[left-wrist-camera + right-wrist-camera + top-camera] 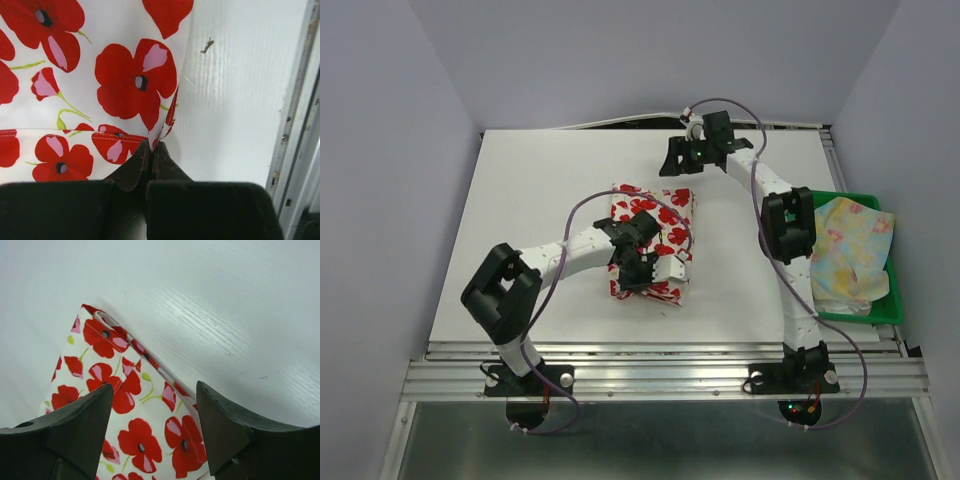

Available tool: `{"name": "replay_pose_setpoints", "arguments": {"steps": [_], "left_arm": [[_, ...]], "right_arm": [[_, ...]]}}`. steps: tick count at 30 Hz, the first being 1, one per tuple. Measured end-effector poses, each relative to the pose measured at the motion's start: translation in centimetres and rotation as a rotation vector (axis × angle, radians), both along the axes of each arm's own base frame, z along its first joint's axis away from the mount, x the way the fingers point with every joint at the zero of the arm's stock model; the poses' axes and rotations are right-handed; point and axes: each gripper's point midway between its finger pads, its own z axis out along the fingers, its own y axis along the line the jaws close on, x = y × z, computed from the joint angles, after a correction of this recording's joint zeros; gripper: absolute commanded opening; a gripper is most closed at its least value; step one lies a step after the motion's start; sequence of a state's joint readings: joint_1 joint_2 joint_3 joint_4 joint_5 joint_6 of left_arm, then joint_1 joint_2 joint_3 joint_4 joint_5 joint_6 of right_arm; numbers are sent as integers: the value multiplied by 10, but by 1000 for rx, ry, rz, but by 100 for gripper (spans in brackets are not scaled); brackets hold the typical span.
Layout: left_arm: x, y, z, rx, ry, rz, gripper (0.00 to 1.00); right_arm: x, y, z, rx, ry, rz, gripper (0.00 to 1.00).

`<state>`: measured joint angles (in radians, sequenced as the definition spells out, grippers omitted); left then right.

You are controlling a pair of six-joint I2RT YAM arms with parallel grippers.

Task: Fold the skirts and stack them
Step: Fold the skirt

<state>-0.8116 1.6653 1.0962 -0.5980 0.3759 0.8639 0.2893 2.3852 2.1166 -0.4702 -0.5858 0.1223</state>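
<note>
Top external: red skirt (pixel 665 215) lies folded on bench (pixel 530 200), long axis running near-to-far. Its edge is pinched in left tool (pixel 151 150), closed tight; right tool (pixel 154 390) gapes wide, empty.

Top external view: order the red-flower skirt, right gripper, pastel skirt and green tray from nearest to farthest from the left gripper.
1. red-flower skirt, table centre, pinched by the left gripper.
2. right gripper, toward the far edge, open.
3. pastel skirt and green tray, right edge; the skirt lies in the tray, too close to call.
</note>
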Motion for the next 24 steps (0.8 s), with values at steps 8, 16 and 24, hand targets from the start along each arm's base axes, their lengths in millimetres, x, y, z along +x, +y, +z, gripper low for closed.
{"name": "replay_pose_setpoints", "arguments": {"steps": [8,16,24], "left_arm": [[-9,-14,29,-24,102,-4,0],[-1,-27,53,-35,167,8,0],[51,-28,77,-74,104,97,0]], "right_arm": [[-8,12,-66,17,66,89,52],[-51,35,-80,71,68,280,26],[-112,46,-84,133,138,437,17]]}}
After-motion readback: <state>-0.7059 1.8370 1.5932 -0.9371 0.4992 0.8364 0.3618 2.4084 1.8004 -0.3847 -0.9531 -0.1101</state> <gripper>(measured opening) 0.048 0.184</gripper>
